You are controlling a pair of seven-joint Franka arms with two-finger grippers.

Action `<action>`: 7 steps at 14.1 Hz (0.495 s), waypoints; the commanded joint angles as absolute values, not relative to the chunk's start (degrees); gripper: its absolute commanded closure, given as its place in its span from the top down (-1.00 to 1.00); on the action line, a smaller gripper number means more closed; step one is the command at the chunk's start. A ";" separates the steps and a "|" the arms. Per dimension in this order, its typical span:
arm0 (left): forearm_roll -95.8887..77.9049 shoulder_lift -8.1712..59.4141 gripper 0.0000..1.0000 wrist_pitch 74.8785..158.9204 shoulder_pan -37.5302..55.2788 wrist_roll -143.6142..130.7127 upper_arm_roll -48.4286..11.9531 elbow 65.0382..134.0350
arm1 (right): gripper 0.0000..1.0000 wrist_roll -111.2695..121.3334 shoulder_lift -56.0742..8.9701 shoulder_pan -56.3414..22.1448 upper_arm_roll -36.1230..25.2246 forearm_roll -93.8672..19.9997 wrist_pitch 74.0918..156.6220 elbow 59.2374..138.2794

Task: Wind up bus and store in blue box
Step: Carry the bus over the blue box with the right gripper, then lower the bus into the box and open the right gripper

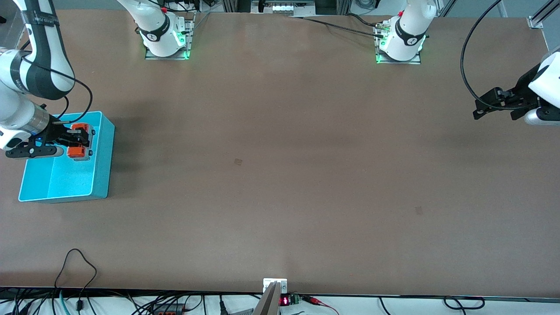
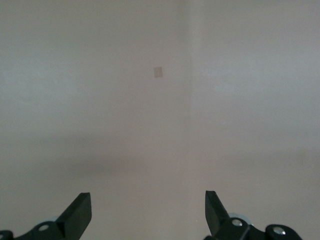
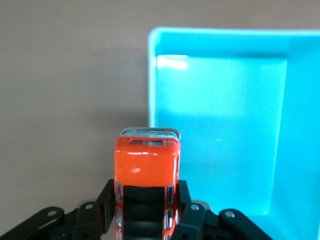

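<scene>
The orange bus hangs just over the blue box, above the end of the box that lies farther from the front camera. My right gripper is shut on the bus, one finger on each side. In the right wrist view the bus points its pale front along the box wall, with my right gripper clamped on its flanks. The box floor shows bare. My left gripper waits open over the table at the left arm's end, and in its own view the left gripper holds nothing.
The two arm bases stand along the table edge farthest from the front camera. Small faint marks lie on the brown tabletop. Cables trail over the table edge nearest the camera.
</scene>
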State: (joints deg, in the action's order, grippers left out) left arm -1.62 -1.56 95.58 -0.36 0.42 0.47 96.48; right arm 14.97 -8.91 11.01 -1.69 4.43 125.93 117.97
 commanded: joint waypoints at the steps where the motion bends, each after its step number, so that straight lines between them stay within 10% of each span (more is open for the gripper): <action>1: -1.85 -3.52 1.00 96.50 -0.18 1.49 0.53 98.61 | -1.00 14.41 -11.94 12.47 -3.34 7.89 129.09 116.90; 7: -1.93 -2.90 1.00 96.59 -0.09 0.79 0.18 97.82 | -1.00 18.37 -17.66 15.55 -3.52 8.09 135.69 116.72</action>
State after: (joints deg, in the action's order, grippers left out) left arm -1.62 -1.95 95.75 -0.32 0.43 -0.01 96.94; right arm 17.79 -16.22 14.50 -4.02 7.14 134.70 117.76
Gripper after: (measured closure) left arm 0.000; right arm 0.480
